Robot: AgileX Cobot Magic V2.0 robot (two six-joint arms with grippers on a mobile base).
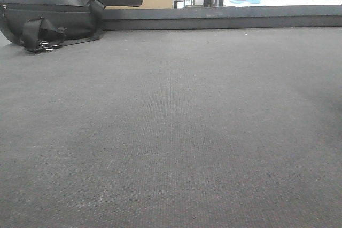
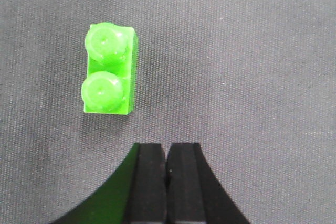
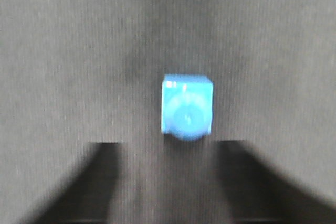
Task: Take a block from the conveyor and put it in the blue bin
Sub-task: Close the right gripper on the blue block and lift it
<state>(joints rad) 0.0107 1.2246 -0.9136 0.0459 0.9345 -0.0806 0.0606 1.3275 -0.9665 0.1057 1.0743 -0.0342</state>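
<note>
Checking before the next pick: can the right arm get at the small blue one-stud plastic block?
Probably yes. The right gripper is open, the small blue one-stud plastic block sits just ahead of the gap, and only bare dark grey woven conveyor belt surrounds it.

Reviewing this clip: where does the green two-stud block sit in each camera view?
Front view: not in it; the conveyor and a black bag show.
Left wrist: the green block lies upper left of centre, beyond the shut left gripper.
Right wrist: not in it; a blue block lies ahead of the open right gripper.
Shared landmark: the conveyor's grey woven surface.
</note>
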